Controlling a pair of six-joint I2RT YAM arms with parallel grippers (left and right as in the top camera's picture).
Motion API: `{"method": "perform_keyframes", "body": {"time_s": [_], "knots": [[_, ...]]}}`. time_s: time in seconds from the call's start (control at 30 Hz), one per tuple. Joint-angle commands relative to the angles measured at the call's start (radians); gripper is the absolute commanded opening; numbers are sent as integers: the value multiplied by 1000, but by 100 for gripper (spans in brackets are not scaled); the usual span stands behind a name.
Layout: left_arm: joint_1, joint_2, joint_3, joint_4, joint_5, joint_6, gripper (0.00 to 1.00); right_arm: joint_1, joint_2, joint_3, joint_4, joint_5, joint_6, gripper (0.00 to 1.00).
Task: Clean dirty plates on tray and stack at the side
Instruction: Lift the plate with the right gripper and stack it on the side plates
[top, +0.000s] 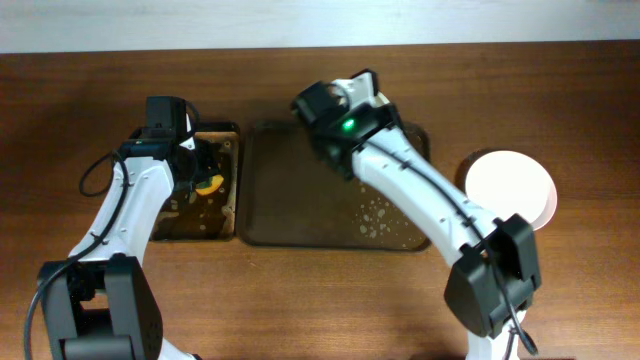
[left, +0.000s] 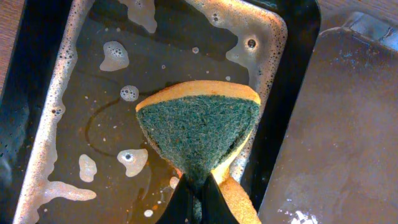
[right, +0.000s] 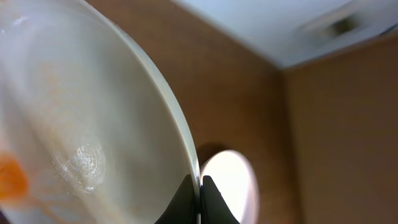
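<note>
The right tool (right: 200, 194) pinches a dirty plate (right: 81, 124) by its rim, tipped up above the tray (top: 300, 200). The left tool (left: 198, 190) squeezes a wet sponge (left: 199, 124) over the soap tray (left: 37, 124). I think the sponge should rub the orange spot (right: 12, 177) while the plate stays steady. A white plate (top: 510, 185) sits aside on the brown wooden surface (top: 100, 80).

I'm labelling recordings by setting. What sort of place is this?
Probably a lab bench set up for dishwashing tests, not a real kitchen: a wooden table, a scouring sponge over a black tray of soapy water, and a white plate beside a large brown tray.
</note>
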Motion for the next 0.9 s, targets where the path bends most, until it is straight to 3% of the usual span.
{"method": "perform_keyframes", "body": {"time_s": [0.0,0.3,0.5,0.73,0.87], "knots": [[2,-30,10,9,-8,-10,0,91,-19,29,3,253,-6,4],[2,-30,10,8,-7,-10,0,113,-19,29,37,259,-9,4],[2,-30,10,13,-58,4,0,-10,-34,29,-15,-61,128,4],[1,-13,4,122,-78,372,0,-289,-109,29,-76,-480,174,4],[1,37,4,134,-73,463,0,-488,-129,29,-109,-733,174,4]]}}
